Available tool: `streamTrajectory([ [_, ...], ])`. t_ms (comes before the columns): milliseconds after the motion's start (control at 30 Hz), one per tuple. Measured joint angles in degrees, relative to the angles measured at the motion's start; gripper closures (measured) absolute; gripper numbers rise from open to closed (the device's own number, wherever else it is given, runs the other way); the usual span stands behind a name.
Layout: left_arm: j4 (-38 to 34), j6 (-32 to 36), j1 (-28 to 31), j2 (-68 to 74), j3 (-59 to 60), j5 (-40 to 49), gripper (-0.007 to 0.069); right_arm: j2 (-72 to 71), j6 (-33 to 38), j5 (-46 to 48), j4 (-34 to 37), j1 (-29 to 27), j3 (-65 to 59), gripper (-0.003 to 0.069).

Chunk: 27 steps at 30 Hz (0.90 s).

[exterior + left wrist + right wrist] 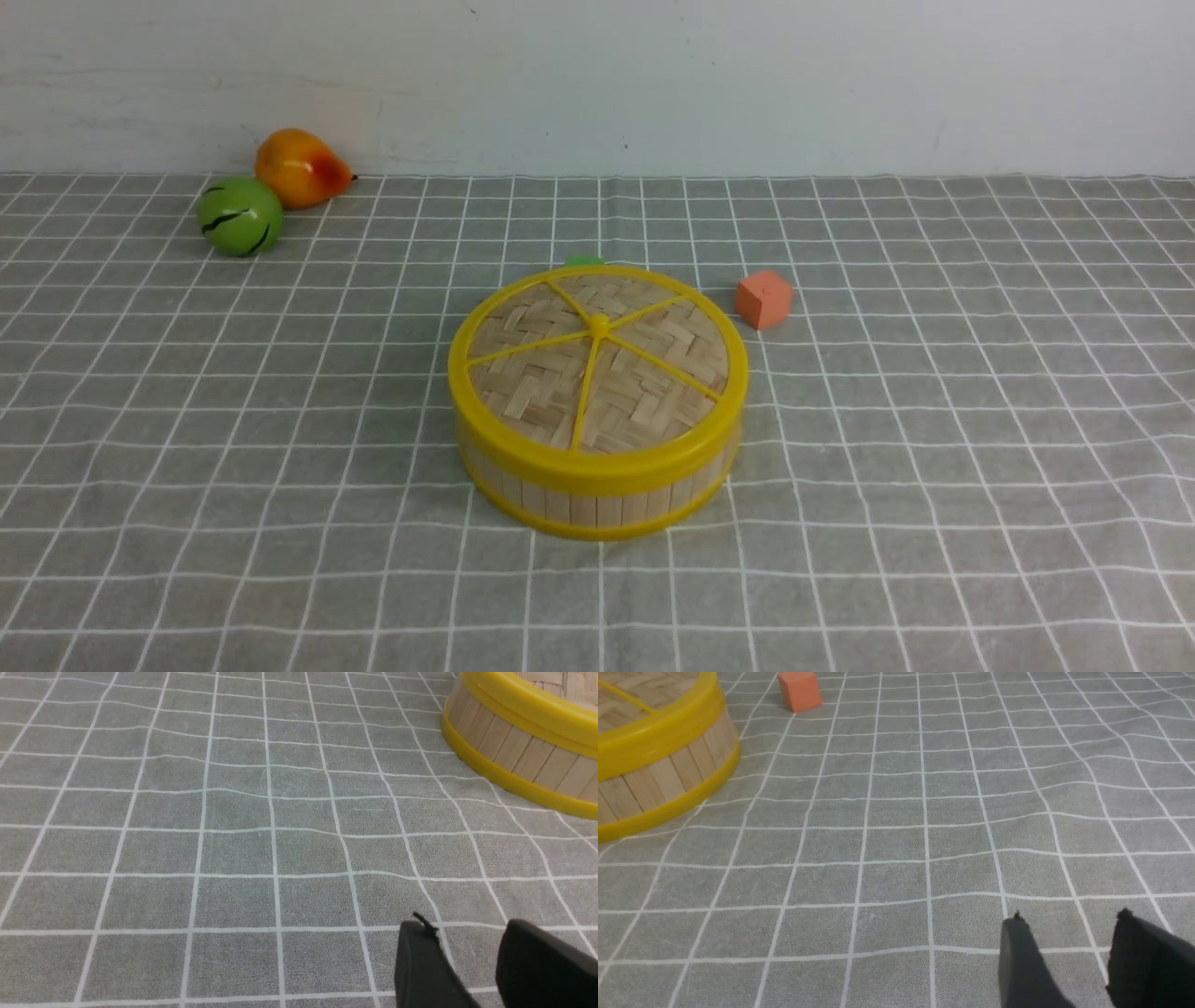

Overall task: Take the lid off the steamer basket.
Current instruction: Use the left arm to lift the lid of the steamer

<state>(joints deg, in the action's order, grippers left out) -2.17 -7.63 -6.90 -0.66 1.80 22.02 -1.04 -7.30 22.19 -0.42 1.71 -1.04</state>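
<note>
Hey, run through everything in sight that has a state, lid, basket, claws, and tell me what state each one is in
Lid: closed, seated on the steamer basket
Steamer basket: covered, upright on the cloth; contents hidden
Left claw: open, nothing between its fingertips
Right claw: open, nothing between its fingertips
Cloth: spread out, slightly rippled

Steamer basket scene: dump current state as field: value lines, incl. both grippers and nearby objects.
lid: on the steamer basket, woven side with yellow spokes facing up
steamer basket: upright on the gridded cloth, slatted wall showing below the lid's rim
left gripper: open, nothing between fingertips
right gripper: open, nothing between fingertips
orange cube: right of the basket, toward the far side
green item: behind the lid, mostly hidden
far left: green striped ball, orange pear-shaped fruit
lid removal: not done
</note>
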Motion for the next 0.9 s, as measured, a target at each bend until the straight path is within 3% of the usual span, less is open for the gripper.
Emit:
streamTrajectory([
  [467,0.0,0.0,0.0,0.0,0.0,-2.3,0.0386,0.0,0.0,0.0,0.0,0.0,0.0,0.0414],
  [900,-0.1,-0.1,0.0,0.0,0.0,-46.9,0.0386,0.0,0.0,0.0,0.0,0.0,0.0,0.0418],
])
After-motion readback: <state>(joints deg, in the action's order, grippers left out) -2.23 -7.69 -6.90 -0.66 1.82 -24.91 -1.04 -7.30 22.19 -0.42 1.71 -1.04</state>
